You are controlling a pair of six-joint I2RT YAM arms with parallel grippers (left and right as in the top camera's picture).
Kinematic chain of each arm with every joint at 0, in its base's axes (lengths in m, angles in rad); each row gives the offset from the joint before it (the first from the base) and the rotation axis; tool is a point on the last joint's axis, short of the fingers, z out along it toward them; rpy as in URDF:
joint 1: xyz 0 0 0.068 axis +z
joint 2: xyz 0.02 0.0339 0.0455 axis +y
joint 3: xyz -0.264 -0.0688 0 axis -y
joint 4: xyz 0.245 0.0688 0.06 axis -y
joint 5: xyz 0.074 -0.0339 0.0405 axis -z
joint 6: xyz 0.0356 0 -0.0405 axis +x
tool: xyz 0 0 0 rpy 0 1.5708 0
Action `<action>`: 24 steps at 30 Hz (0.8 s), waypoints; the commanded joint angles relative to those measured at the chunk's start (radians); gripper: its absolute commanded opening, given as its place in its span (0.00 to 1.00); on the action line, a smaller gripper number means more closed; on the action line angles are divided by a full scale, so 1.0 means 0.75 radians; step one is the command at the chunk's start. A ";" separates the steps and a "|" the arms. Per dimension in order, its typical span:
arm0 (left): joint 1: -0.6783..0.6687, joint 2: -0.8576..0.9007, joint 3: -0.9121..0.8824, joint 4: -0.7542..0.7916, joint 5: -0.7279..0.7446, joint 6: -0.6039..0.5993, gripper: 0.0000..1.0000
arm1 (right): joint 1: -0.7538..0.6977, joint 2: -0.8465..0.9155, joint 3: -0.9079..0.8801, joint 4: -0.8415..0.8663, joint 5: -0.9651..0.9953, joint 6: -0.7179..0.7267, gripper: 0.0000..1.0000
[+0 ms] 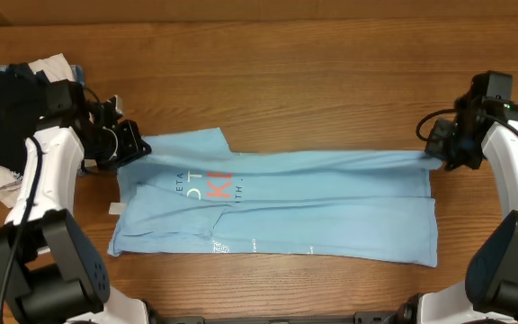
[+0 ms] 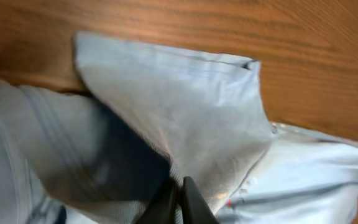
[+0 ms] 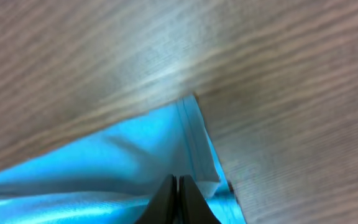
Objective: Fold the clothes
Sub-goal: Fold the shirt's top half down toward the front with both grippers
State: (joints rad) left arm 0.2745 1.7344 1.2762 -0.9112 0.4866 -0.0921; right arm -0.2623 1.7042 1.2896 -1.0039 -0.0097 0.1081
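The sky-blue T-shirt [image 1: 313,211] lies stretched across the middle of the wooden worktop [image 1: 286,54]. Its collar end points toward the left of the overhead frame and its hem toward the right, with the white and orange-red lettering [image 1: 212,186] facing up. The left claw [image 1: 129,144] is pinched shut on the shirt's upper left corner (its wrist view shows a flap of cloth raised off the wood above the closed fingers). The right claw [image 1: 436,151] is likewise clamped on the upper right hem corner. A heap of dark and white garments [image 1: 7,108] sits at the far left, by the left arm. The step in hand looks like a lengthwise fold. Both held corners would need to travel together toward the lower edge of the frame, level and taut, so the cloth lands flat before either claw lets go.
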 commanded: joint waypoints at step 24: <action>0.149 -0.097 0.022 -0.510 -0.007 0.135 0.04 | -0.011 -0.025 0.025 -0.314 0.253 0.152 0.12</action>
State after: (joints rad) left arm 0.3923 1.6848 1.2762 -1.2625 0.4862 -0.0269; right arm -0.2623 1.7042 1.2896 -1.2240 0.1616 0.2111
